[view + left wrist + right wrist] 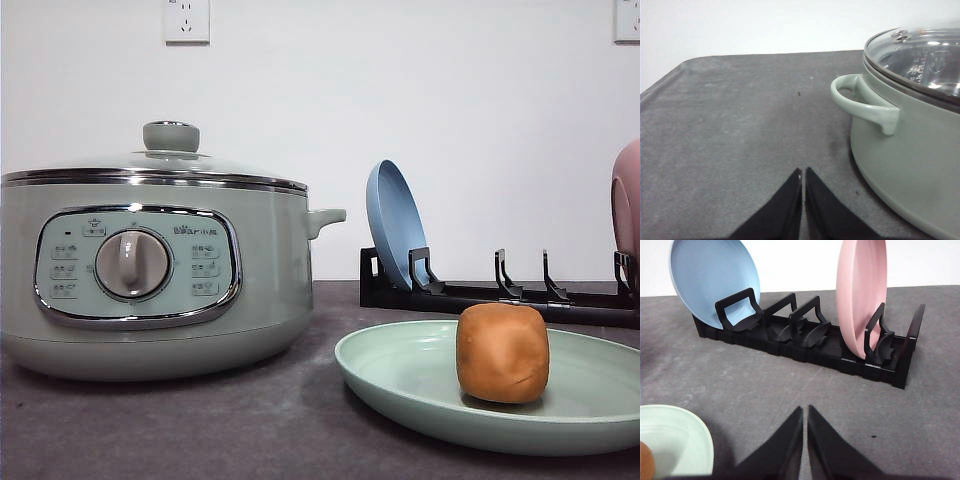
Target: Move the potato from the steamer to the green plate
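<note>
A plain white wall [480, 90] is rising behind a dark grey counter [200, 430], carrying two white power sockets [186, 20] near its top edge under even light.

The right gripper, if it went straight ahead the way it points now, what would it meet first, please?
Probably the black rack. The right gripper, fingers shut, points over bare table toward the rack's middle slots, between the blue plate and the pink plate. Depth is hard to judge, so it might pass over the low rack.
</note>
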Controlling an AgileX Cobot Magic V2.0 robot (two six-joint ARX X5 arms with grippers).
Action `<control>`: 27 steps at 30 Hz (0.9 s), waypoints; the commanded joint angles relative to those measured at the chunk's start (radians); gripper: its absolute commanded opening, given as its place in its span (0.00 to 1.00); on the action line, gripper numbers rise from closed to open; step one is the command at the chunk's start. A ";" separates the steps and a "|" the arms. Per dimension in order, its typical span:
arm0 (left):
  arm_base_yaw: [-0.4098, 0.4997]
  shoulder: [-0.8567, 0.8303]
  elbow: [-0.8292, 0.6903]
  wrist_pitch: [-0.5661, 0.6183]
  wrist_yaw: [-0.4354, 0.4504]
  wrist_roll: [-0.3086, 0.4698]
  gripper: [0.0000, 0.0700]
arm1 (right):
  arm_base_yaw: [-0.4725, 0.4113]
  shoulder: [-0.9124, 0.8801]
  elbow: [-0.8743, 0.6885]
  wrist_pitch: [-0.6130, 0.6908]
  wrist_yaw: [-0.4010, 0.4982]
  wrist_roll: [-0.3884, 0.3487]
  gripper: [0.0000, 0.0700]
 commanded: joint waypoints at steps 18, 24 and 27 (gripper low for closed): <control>0.000 -0.002 -0.020 -0.007 -0.002 -0.002 0.00 | -0.002 -0.003 -0.005 0.002 -0.001 0.010 0.00; 0.000 -0.002 -0.020 -0.007 -0.002 -0.002 0.00 | -0.002 -0.003 -0.005 0.002 -0.001 0.010 0.00; 0.000 -0.002 -0.020 -0.007 -0.002 -0.002 0.00 | -0.002 -0.003 -0.005 0.002 -0.001 0.010 0.00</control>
